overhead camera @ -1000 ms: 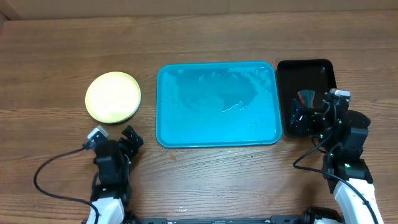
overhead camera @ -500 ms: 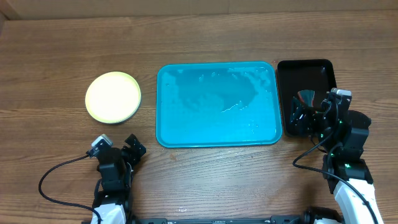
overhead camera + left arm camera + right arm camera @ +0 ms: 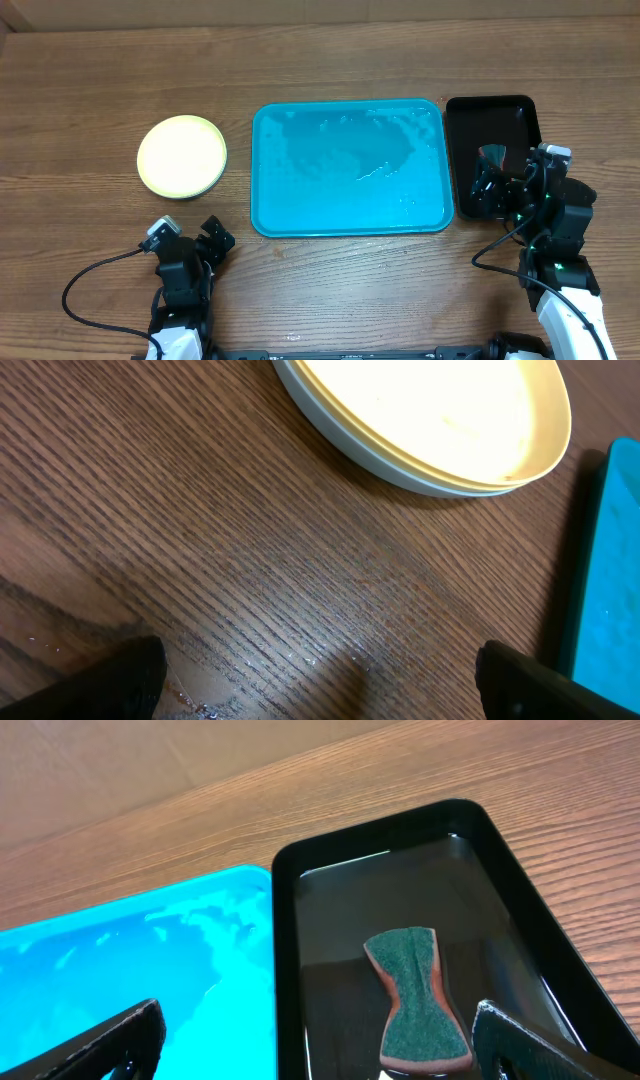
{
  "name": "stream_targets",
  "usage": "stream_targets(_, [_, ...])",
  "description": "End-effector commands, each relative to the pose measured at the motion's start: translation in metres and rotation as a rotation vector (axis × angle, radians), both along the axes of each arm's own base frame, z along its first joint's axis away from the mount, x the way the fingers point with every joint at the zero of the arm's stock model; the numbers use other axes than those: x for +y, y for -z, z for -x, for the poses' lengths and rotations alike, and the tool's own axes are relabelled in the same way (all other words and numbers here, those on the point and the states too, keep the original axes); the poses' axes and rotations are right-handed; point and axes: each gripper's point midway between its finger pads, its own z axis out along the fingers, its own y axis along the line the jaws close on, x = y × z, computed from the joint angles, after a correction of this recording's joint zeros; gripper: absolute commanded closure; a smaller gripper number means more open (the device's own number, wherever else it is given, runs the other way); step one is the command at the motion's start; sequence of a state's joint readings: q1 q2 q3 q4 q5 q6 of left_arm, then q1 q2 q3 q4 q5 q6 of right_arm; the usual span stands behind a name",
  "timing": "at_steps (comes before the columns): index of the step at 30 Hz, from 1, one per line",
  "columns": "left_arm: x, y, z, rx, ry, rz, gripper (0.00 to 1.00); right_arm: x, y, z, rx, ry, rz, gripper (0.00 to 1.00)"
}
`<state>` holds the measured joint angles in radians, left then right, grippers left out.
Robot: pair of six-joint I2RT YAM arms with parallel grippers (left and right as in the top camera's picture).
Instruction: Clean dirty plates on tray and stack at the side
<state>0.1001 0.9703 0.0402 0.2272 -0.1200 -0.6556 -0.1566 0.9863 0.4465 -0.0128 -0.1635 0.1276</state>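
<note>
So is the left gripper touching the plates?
Apart. The left wrist view shows a stretch of table between the open left gripper and the plates.

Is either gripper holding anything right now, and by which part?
Nothing is held. The left gripper is open over the table; the right gripper is open above the sponge lying in the black tray.

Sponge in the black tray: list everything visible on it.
The sponge is hourglass-shaped, dark green scouring face up, orange-brown body showing at its edges. It lies flat on the glossy floor of the black tray, near the middle, clear of the walls. The open right tool hangs over it, not touching.
</note>
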Motion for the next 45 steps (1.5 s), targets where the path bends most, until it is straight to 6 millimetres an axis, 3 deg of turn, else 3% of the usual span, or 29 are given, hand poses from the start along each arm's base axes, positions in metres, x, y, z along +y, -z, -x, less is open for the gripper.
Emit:
stream_targets(1, [-0.003, 0.025, 0.021, 0.094, -0.013, 0.032, 0.0, -0.004, -0.003, 0.001, -0.013, 0.019, 0.007, 0.0])
stream_targets(18, [-0.003, 0.025, 0.021, 0.094, -0.013, 0.032, 0.01, -0.005, 0.003, 0.005, 0.017, 0.028, 0.013, 0.0])
stream_targets(22, [-0.003, 0.025, 0.021, 0.094, -0.013, 0.032, 0.01, -0.003, -0.006, 0.011, -0.008, 0.027, 0.018, 0.0])
stream_targets(26, [-0.003, 0.025, 0.021, 0.094, -0.013, 0.032, 0.01, -0.006, -0.029, 0.023, -0.114, 0.095, 0.093, 0.0])
stream_targets(30, [-0.003, 0.025, 0.021, 0.094, -0.013, 0.032, 0.0, -0.001, -0.038, 0.039, -0.232, 0.113, 0.118, 0.0])
stream_targets(37, [-0.003, 0.025, 0.021, 0.094, -0.013, 0.032, 0.01, 0.004, -0.031, 0.065, -0.406, 0.105, 0.111, 0.0])
stream_targets(45, [-0.003, 0.025, 0.021, 0.094, -0.013, 0.032, 0.0, 0.011, -0.028, 0.076, -0.463, 0.07, 0.1, 0.0])
